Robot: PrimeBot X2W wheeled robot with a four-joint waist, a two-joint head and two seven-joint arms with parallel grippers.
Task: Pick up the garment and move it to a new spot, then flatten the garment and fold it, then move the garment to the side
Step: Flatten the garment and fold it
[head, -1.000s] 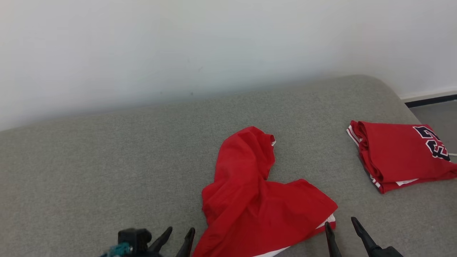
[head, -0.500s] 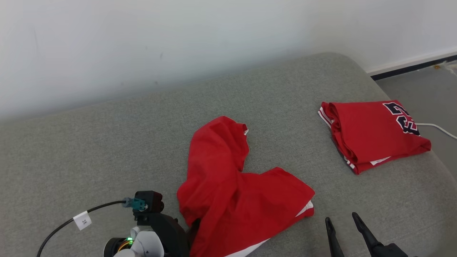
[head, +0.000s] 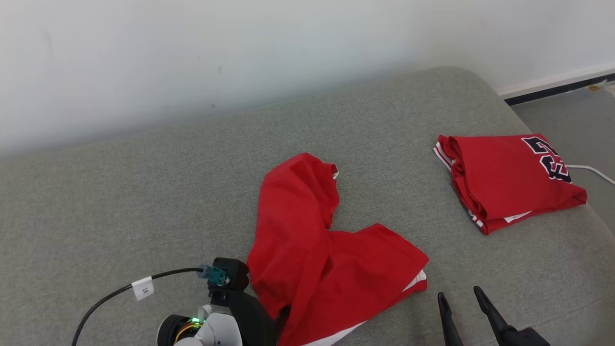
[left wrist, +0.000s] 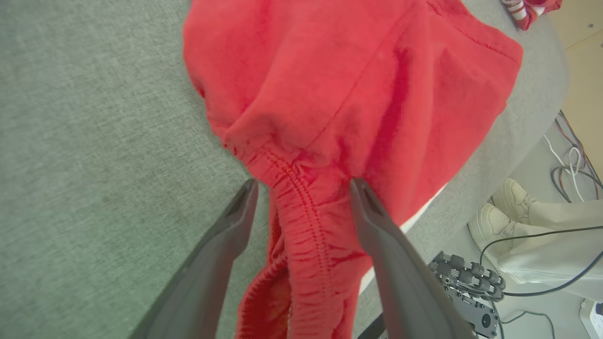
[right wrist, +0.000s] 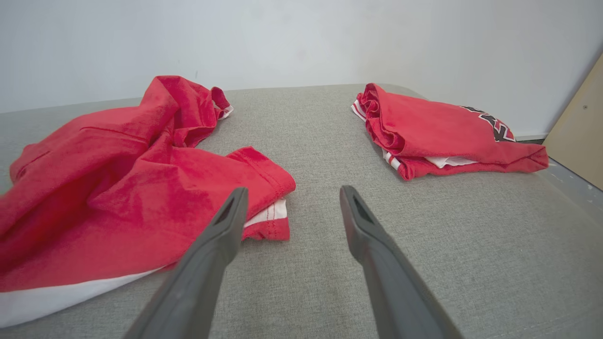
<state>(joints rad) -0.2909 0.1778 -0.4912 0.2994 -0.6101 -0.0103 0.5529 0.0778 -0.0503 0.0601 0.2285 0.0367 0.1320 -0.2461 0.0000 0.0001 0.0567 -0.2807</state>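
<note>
Grey cushion (head: 144, 192) below my head camera carries the crumpled red garment (head: 317, 250) mid-surface, with a folded jersey (head: 509, 178) well to the right. Left wrist: my left gripper (left wrist: 304, 188) gapes astride the gathered waistband (left wrist: 301, 221). Right wrist: my right gripper (right wrist: 292, 193) is spread apart just beside the hem (right wrist: 268, 221).

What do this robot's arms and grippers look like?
Both the left gripper and right gripper have two long, dark grey fingers tapering to points. Behind the left one: a black wrist block, teal plug, black cable with white tag, green light.
</note>
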